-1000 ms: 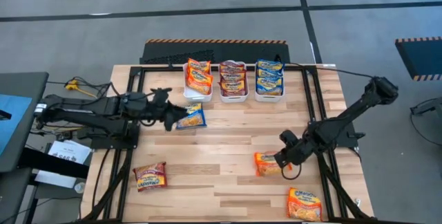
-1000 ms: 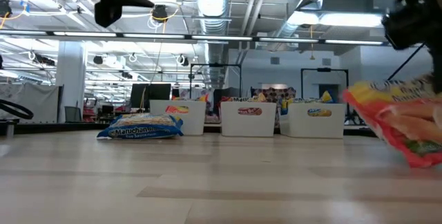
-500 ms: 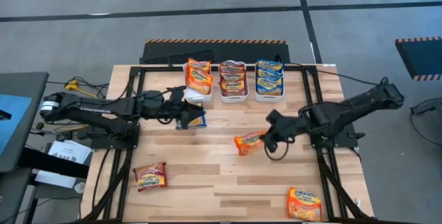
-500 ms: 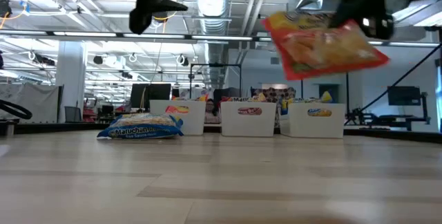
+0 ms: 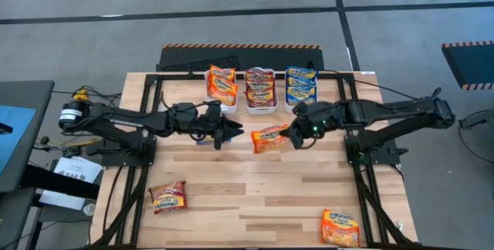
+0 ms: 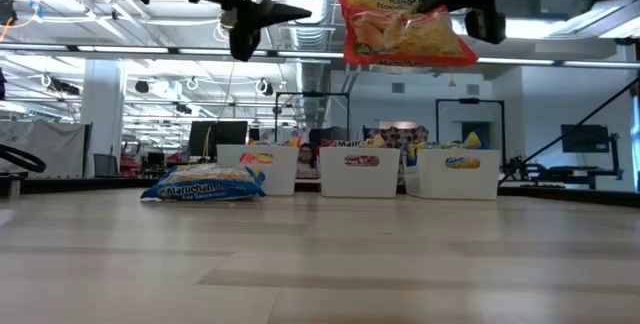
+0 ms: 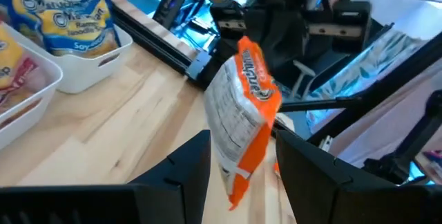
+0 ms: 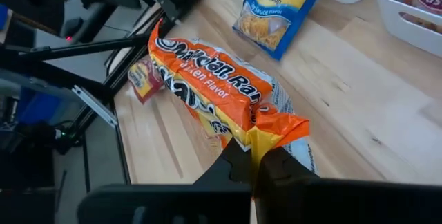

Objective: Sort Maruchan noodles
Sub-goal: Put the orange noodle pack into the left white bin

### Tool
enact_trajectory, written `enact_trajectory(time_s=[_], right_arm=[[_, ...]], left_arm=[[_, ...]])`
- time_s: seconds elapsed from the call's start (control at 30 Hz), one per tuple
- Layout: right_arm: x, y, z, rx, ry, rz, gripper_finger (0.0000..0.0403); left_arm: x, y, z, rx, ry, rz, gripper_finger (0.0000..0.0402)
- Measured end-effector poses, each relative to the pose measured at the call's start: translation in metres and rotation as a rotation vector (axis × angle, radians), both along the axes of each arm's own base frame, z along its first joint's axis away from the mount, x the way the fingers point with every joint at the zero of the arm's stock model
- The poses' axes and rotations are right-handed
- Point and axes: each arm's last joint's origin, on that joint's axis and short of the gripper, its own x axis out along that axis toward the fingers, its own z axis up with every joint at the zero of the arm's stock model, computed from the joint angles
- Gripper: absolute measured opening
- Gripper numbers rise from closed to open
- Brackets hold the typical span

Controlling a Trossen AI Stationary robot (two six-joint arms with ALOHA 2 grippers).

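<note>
Right gripper (image 5: 293,133) pinches crinkly orange packet (image 5: 270,138).

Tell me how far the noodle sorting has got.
Done: three bins hold orange, red and blue packets. In hand: right gripper carries an orange packet above the table. Left: blue packet beneath the open left gripper, red packet, second orange packet.

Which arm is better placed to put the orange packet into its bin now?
The left, on the orange bin's side. The right gripper still holds the orange packet in the air near the bins. The left gripper is open and empty above the blue packet.
</note>
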Motion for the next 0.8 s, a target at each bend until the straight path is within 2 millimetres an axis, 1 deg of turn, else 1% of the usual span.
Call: enact_trajectory(time_s=[0.13, 0.4, 0.53, 0.67, 0.8], right_arm=[[0.001, -0.006, 0.001, 0.004, -0.012, -0.016, 0.0006], [0.001, -0.015, 0.002, -0.006, -0.02, -0.049, 0.0007], [0.001, -0.017, 0.002, 0.0, -0.023, -0.06, 0.0007], [0.001, -0.017, 0.002, 0.013, -0.023, -0.07, 0.0008], [0.001, -0.017, 0.002, 0.014, -0.023, -0.072, 0.0008]], left_arm=[[0.009, 0.001, -0.011, 0.02, 0.021, -0.004, 0.0149], [0.025, 0.0, -0.022, 0.071, -0.039, -0.06, 0.0149], [0.029, 0.0, -0.03, 0.077, -0.011, -0.061, 0.0149], [0.029, 0.002, -0.03, 0.112, -0.011, -0.058, 0.0149], [0.029, 0.008, -0.028, 0.155, -0.038, -0.039, 0.0149]])
